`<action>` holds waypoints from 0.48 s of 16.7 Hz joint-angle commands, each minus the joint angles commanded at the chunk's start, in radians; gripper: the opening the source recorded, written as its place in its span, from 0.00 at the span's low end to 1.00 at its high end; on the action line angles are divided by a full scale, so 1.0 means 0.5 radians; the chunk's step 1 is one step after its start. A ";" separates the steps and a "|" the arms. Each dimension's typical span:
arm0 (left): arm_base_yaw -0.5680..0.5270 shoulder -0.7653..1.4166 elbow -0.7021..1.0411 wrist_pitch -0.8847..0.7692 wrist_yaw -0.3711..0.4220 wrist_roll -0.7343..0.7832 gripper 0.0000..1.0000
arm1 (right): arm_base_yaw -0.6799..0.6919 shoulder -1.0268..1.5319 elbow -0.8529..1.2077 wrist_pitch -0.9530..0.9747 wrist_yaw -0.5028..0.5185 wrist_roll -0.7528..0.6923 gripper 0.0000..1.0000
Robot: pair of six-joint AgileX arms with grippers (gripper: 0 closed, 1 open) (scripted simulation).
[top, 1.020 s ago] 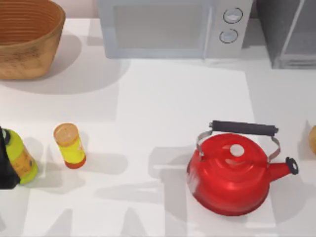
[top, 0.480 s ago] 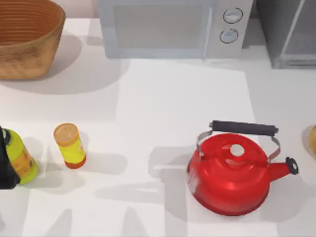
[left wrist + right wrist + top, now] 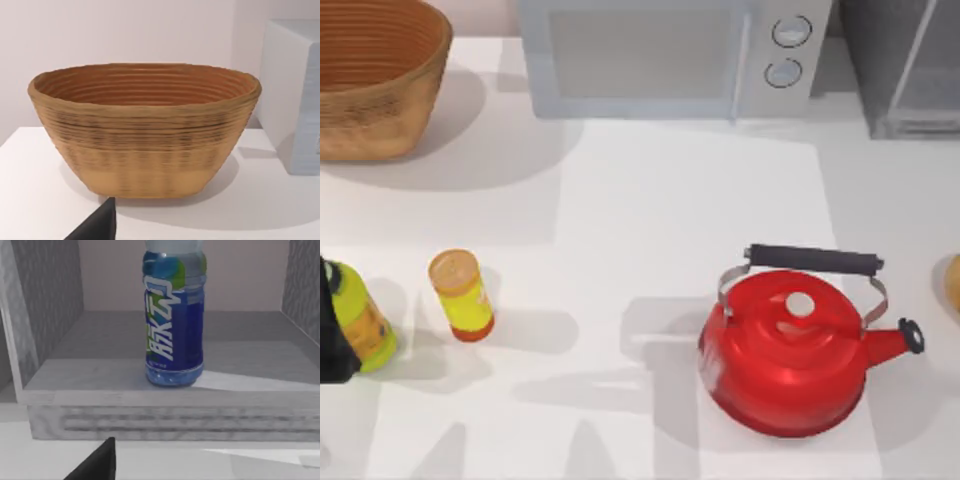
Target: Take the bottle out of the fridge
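Here, the scene in lines.
Bottle: the bottle (image 3: pixel 174 325) stands upright on the floor of the open fridge (image 3: pixel 65 370), near the front lip, straight ahead of the right arm's wrist camera; top cut off.
Fridge from above: the fridge (image 3: pixel 905 70) sits at the table's far right corner, beside the microwave (image 3: pixel 670 55).
Right jaws: their spread cannot be told; they appear to hold nothing.
Left arm: parked facing the basket (image 3: pixel 145 130); its jaws cannot be told either.
Step in hand, by my reading: approach for the grasp.
Doing it well: come in level over the lip, centre the jaws on the bottle's body, spread wide, then close around the middle without tipping it.
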 joint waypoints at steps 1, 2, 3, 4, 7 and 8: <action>0.000 0.000 0.000 0.000 0.000 0.000 1.00 | 0.000 0.000 0.000 0.000 0.000 0.000 1.00; 0.000 0.000 0.000 0.000 0.000 0.000 1.00 | 0.000 0.000 0.000 0.000 0.000 0.000 1.00; 0.000 0.000 0.000 0.000 0.000 0.000 1.00 | 0.009 -0.005 -0.008 -0.005 0.003 0.000 1.00; 0.000 0.000 0.000 0.000 0.000 0.000 1.00 | 0.011 -0.002 -0.003 -0.006 0.005 0.000 1.00; 0.000 0.000 0.000 0.000 0.000 0.000 1.00 | 0.082 0.073 0.133 -0.063 0.070 -0.005 1.00; 0.000 0.000 0.000 0.000 0.000 0.000 1.00 | 0.122 0.122 0.220 -0.102 0.111 -0.007 1.00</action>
